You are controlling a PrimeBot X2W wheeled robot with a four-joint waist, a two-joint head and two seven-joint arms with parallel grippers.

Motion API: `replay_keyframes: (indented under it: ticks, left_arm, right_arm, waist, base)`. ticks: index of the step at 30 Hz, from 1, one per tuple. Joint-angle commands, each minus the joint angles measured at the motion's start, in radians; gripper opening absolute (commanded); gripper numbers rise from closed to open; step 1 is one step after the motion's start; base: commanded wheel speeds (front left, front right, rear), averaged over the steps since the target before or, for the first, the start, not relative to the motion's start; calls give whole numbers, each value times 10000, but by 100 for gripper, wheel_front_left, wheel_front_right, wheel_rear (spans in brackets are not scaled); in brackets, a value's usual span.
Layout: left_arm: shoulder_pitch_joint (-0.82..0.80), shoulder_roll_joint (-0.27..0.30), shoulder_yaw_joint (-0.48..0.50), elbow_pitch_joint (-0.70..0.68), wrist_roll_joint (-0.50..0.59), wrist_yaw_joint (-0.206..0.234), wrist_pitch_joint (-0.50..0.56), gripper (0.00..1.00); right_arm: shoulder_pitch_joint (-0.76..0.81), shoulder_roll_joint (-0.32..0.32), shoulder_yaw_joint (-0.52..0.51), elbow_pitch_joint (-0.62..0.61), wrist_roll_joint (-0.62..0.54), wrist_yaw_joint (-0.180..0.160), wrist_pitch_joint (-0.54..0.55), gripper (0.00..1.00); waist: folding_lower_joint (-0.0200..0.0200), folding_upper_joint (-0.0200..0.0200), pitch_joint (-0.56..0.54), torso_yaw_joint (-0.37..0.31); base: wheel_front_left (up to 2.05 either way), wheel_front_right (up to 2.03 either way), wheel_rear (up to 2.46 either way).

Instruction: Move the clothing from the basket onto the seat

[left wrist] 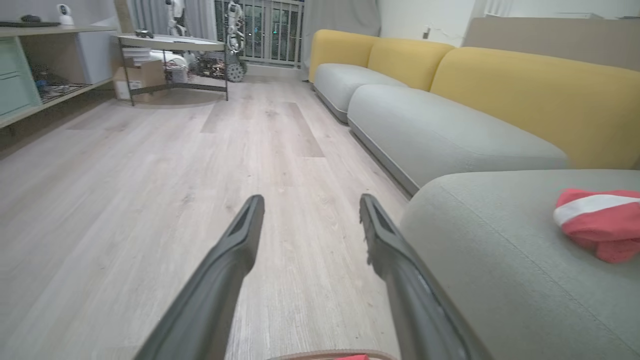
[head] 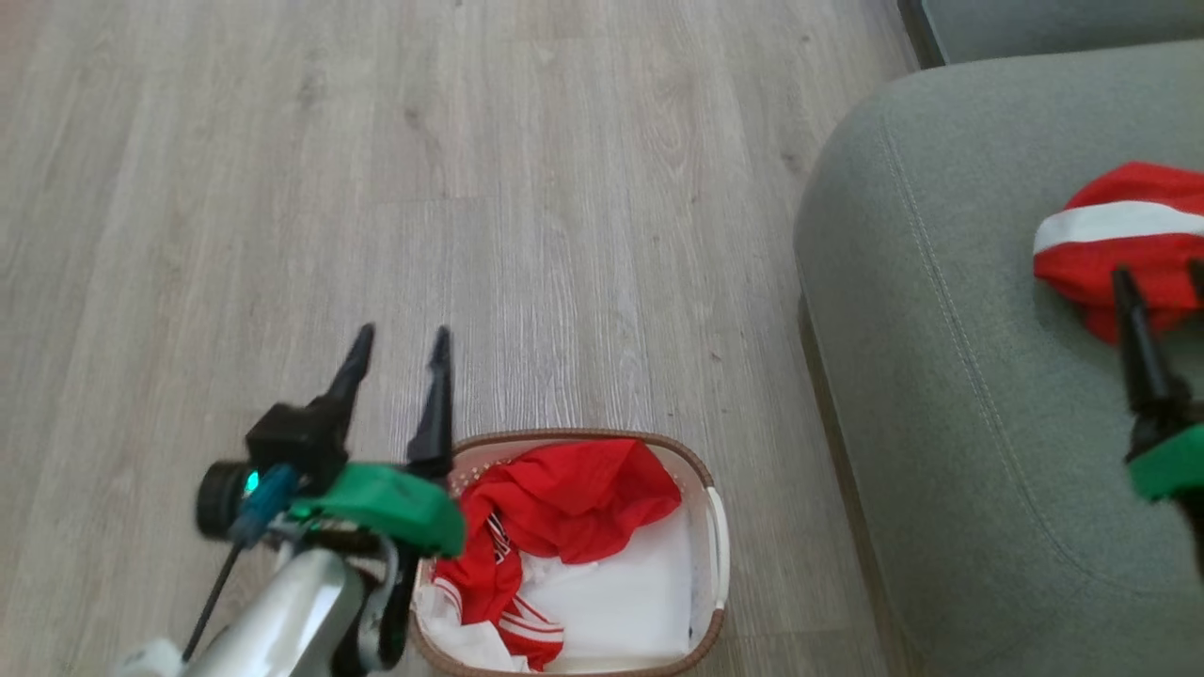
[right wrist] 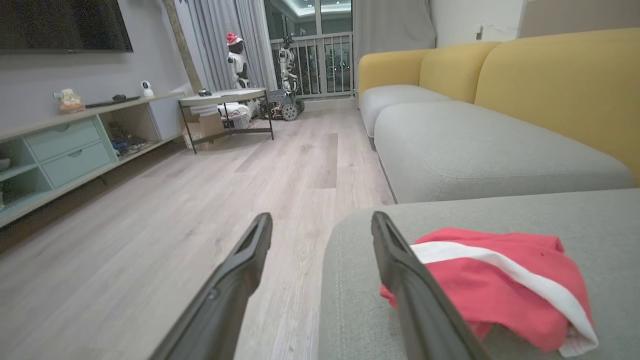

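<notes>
At the basket's (head: 564,435) left rim, with my left gripper (head: 402,338) spread wide and empty like the right gripper (head: 1159,282), I'd dip into the red jersey's (head: 564,503) bunched fold, missing the white liner (head: 630,583).

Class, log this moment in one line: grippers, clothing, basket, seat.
left gripper: open, empty, by basket | right gripper: open, empty, over seat | red garment: on seat | other clothing: in basket

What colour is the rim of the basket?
Woven brown; the basket shows best in the head view.

Home living room: sofa (right wrist: 550,75), TV (right wrist: 60,25), sideboard (right wrist: 65,145).
</notes>
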Motion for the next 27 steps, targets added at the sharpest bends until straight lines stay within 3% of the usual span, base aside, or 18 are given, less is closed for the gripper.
replay_keyframes:
  ticks: [1,5,12,27]
  left_arm:
    - [-86,113,758,-370,271,-46,-95,100]
    - [591,-385,1763,-728,1185,-191,-95,100]
    - [1355,-1133,2569,-562,2117,-742,-95,100]
    - [1769,-1860,3394,-4,3359,-1901,-95,100]
  right_arm:
    - [359,137,-423,-646,-471,-4,-92,100]
    - [1383,1453,-1287,-1696,-1423,-4,-93,100]
    - [2153,2500,-1542,-2215,-2122,-4,-93,100]
    - [2246,2620,-1123,-2317,-2440,-4,-93,100]
  waist:
    - [1,-1,-74,76]
    - [1,-1,-149,220]
    - [1,-1,-259,393]
    - [1,-1,-311,393]
  base:
    - [0,0,0]
    - [0,0,0]
    - [0,0,0]
    - [0,0,0]
